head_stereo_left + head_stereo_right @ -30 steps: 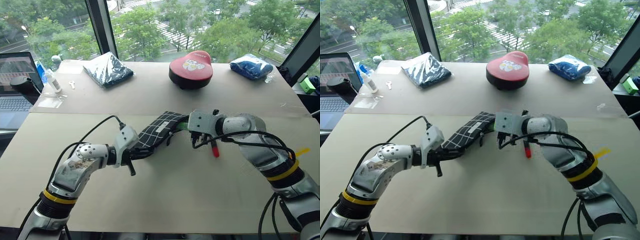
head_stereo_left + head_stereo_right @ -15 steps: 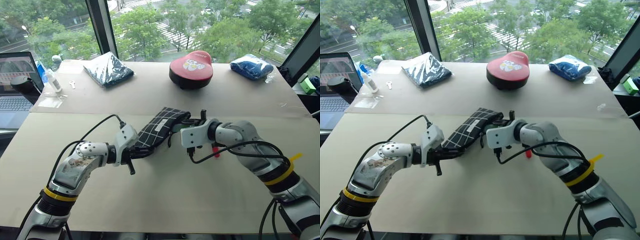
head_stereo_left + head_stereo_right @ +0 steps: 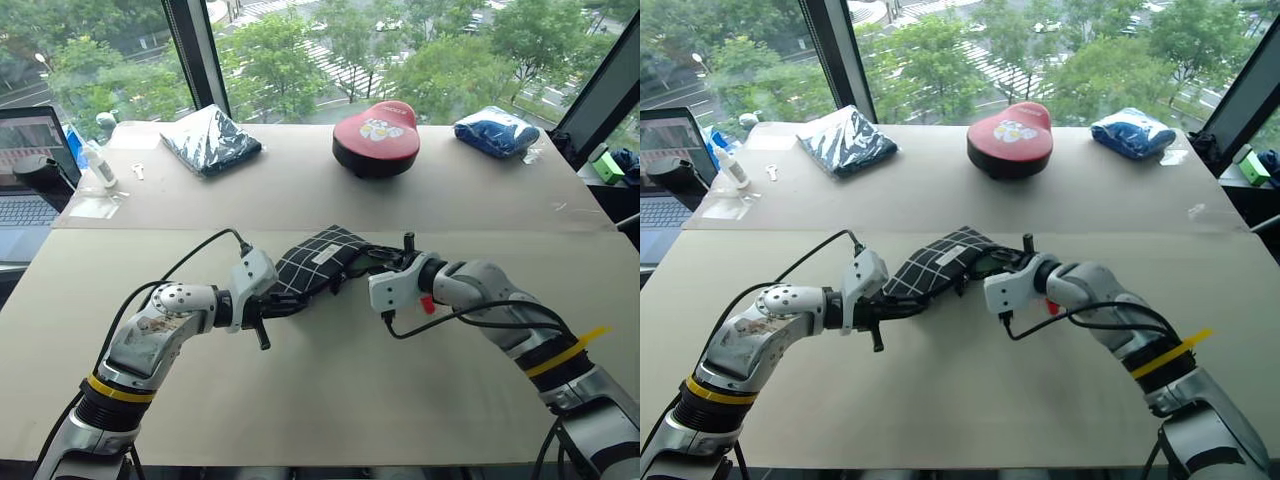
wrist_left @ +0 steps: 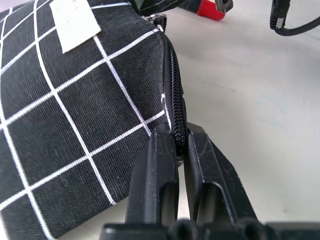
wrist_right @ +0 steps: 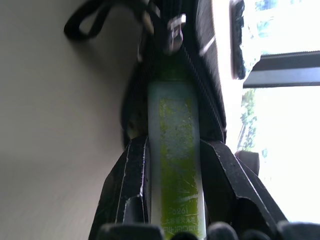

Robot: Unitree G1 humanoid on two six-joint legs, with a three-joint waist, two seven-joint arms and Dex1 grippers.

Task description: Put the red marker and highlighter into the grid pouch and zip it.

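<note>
The grid pouch point(image 3: 318, 260) lies slanted at mid-table, black with white lines and a small white label. My left gripper point(image 4: 181, 132) is shut on its zipper edge near the lower end. My right gripper point(image 5: 175, 143) is shut on the highlighter point(image 5: 173, 120), a pale green stick between its fingers. The highlighter's far end sits in the pouch's open mouth, just below the zipper pull point(image 5: 174, 34). In the left eye view the right gripper point(image 3: 385, 262) is at the pouch's upper end. The red marker point(image 3: 427, 303) lies on the table, mostly hidden behind my right wrist.
A red dome-shaped case point(image 3: 376, 138) stands at the back centre. A dark wrapped bundle point(image 3: 210, 140) lies at the back left, a blue one point(image 3: 497, 131) at the back right. A laptop point(image 3: 25, 170) and a small bottle point(image 3: 95, 160) are at the far left.
My right gripper rolled over and came down and left, bringing the highlighter to the pouch's mouth. The left gripper kept its hold and place.
</note>
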